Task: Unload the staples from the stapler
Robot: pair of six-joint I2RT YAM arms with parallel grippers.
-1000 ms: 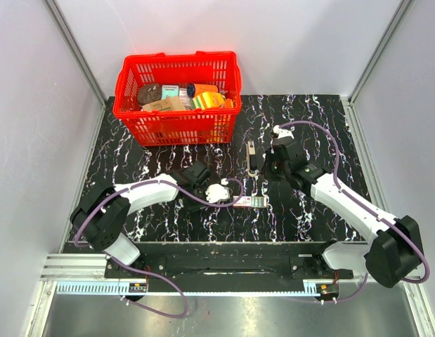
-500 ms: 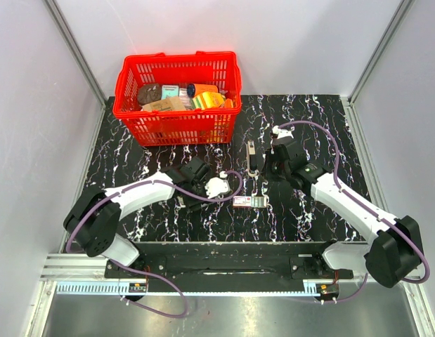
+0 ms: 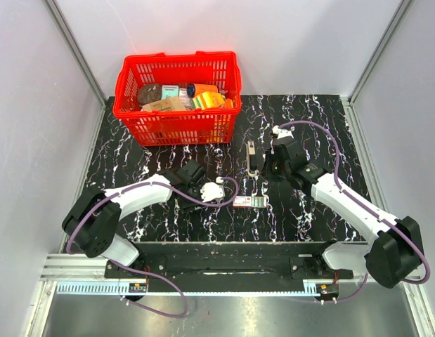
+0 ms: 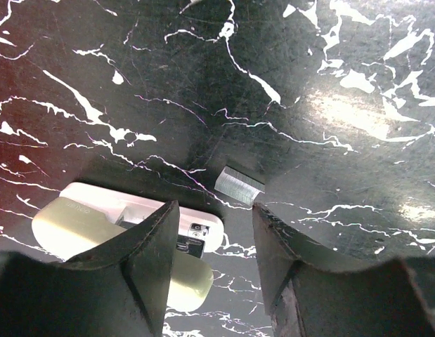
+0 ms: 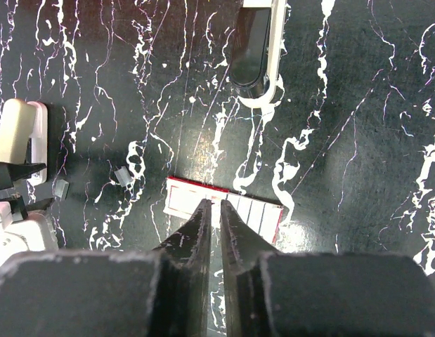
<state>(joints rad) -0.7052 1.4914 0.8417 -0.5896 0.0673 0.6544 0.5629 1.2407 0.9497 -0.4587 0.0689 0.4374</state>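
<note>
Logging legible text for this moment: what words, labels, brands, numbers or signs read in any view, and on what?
Nothing reads clearly in any view.
Red-and-white box: printed panels, too blurred to read.
Beige block: faint mark on its top, illegible.
Packages in the red basket: coloured labels, too small to read.
Stapler: no text visible.

The table [image 3: 126, 151] was patterned in black with white marble veining (some veins were tinged faintly purple). The basket [image 3: 176, 126] was coloured bright red. The stapler [image 5: 251, 49] was shown glossy black against a pale grey-white edge. The small box [image 5: 256, 214] was marked white within a red border. A beige-and-white block [image 4: 76, 225] and a silver staple strip [image 4: 238, 184] were seen. The arms [image 3: 351, 205] were finished white, with black joints and purple cables [image 3: 310, 123].
</note>
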